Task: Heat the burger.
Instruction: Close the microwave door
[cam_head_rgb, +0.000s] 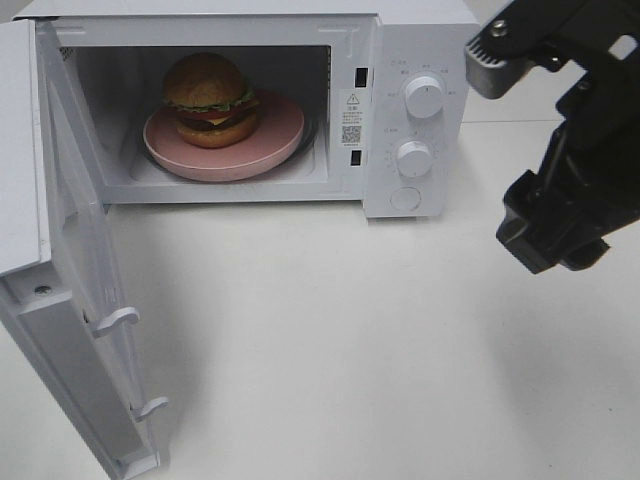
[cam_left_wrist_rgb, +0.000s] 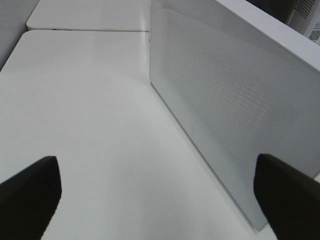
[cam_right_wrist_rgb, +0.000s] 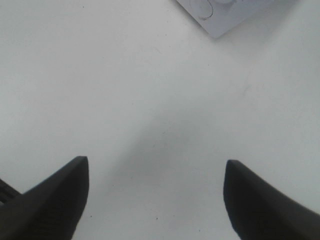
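Sitting in the open microwave (cam_head_rgb: 420, 40), the burger (cam_head_rgb: 210, 98) rides toward 10 o'clock on its pink plate (cam_head_rgb: 285, 130). Looks soft, layers probably slide, so grab the plate rim instead. Both the left gripper (cam_left_wrist_rgb: 156, 165) and right gripper (cam_right_wrist_rgb: 156, 164) gape empty.

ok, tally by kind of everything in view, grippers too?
microwave: 1
burger: 1
pink plate: 1
knobs: 2
table: 1
grippers: 2, left gripper and right gripper, both open
total: 8
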